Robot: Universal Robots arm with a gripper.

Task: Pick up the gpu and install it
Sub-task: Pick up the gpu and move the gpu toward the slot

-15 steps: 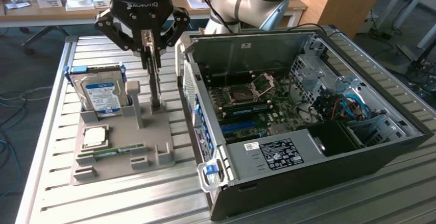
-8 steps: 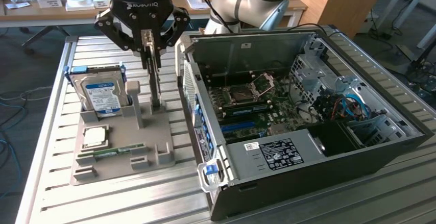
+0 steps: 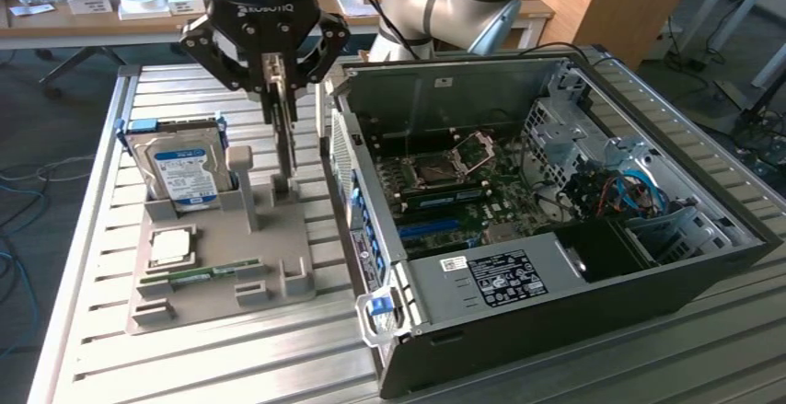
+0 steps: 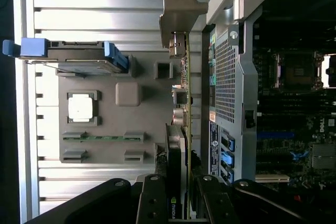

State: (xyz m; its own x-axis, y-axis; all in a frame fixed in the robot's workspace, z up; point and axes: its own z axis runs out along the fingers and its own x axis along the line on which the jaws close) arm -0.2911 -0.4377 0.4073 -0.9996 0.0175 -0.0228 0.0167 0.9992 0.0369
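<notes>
The gpu [image 3: 283,137] stands on edge as a thin card over the grey holder [image 3: 276,238], its lower end at the holder's slot. In the wrist view I see the gpu [image 4: 182,129] edge-on, with its pale metal bracket [image 4: 178,9] at the far end. My gripper [image 3: 279,77] hangs straight above the holder, its dark fingers [image 3: 227,59] on either side of the card's upper edge. In the wrist view the gripper [image 4: 181,200] has one finger pressed on each face of the card. It is shut on the gpu.
The holder also carries a blue-labelled hard drive [image 3: 184,169], a CPU [image 3: 169,246] and a RAM stick [image 3: 202,275]. The open computer case [image 3: 553,192] lies close beside the holder on the exterior view's right, motherboard [image 3: 455,183] exposed. All rest on a slatted metal table [image 3: 86,266].
</notes>
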